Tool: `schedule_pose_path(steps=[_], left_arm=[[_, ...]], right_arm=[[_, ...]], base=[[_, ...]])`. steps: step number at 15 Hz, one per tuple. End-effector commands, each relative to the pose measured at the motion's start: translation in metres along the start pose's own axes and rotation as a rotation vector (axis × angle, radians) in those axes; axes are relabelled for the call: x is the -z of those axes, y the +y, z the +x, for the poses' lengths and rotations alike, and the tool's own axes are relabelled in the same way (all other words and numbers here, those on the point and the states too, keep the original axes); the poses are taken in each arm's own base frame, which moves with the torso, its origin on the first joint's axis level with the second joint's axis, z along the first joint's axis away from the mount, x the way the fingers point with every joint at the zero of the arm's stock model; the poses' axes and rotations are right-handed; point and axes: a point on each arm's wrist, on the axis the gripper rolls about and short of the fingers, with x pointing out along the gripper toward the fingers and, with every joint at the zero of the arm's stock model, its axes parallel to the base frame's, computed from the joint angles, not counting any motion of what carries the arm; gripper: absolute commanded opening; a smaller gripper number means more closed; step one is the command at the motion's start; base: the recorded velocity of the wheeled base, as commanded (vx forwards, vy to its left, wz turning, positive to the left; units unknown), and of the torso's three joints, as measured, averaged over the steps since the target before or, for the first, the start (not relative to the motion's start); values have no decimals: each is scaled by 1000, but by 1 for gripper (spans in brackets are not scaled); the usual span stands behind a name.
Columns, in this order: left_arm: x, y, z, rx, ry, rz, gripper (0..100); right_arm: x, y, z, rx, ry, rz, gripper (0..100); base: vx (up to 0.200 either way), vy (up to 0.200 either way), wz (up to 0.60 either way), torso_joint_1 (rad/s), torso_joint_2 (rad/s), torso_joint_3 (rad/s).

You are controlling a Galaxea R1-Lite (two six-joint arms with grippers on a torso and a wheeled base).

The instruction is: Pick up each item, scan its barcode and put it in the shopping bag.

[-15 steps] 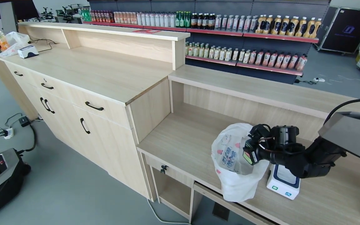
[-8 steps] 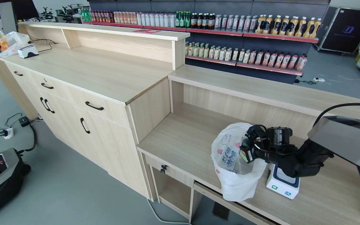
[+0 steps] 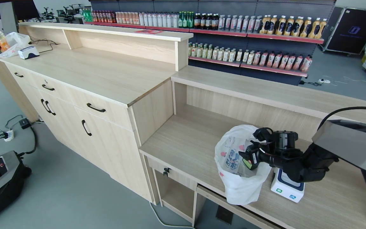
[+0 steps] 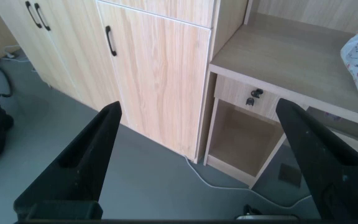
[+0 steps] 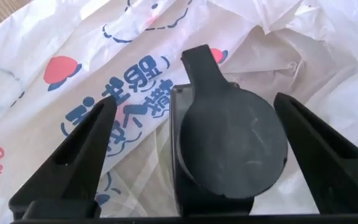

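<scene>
item: small dark bottle with a black pump head (image 5: 232,146), sitting between the right gripper's prongs, right at the mouth of the bag.
bag: white thin plastic shopping bag with red and blue print (image 3: 233,181), standing open at the near edge of the pale wood counter (image 3: 186,140), rim gaping up toward the container.
right gripper (image 3: 249,157): set at the bag's mouth, its arm lying in from the right; fingers (image 5: 67,168) spread, with bag plastic showing on either side of the container, so it reads as let go rather than clamped.
key relation: the container lies straight ahead of the pincer, and the bag's hollow is just below and to the left of it. the pump head faces back at the wrist, so the long axis seems to run along the gripper's line, down into the bag.
scanner: white box-shaped barcode scanner with a dark blue face (image 3: 288,187), just right of the bag, under the right arm.
left gripper (image 4: 197,106): spread wide, holding nothing, hanging over the grey floor (image 4: 154,180) left of the counter, well apart from the bag. the right arm is nearer by far.
next call: likely a drop into the bag, then a pull-out to the right; the thin rim could snag.
</scene>
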Motion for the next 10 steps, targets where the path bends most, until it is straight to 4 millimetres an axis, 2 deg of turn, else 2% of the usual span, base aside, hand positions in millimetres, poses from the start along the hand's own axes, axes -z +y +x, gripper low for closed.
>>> schedule_pose_path(steps=[1,3,4,6,7,8,9,10], left_arm=[[0,0,0,0,-1,0,100],[0,0,0,0,-1,0,100],[0,0,0,0,-1,0,100],[0,0,0,0,-1,0,100],[0,0,0,0,-1,0,100],[0,0,0,0,-1,0,100],[0,0,0,0,-1,0,100],[0,0,0,0,-1,0,100]], right_arm=[[-48,-10,-30,28,-85,21,100],[-86,-26,-82,75,-123,20,100],[-94,-33,-112,104,-128,28,100],[-93,-40,-180,194,-155,7,100],[-84,-49,-209,259,-138,-50,100],[-77,-55,-237,325,-111,-132,100],[-77,-61,-260,387,-99,-158,100],[-80,-63,-269,410,-106,-163,100]], base=[[0,0,0,0,0,0],[0,0,0,0,0,0],[0,0,0,0,0,0],[0,0,0,0,0,0],[0,0,0,0,0,0],[0,0,-600,-2,2,2],[0,0,-600,2,2,2],[0,0,-600,-2,-2,2]])
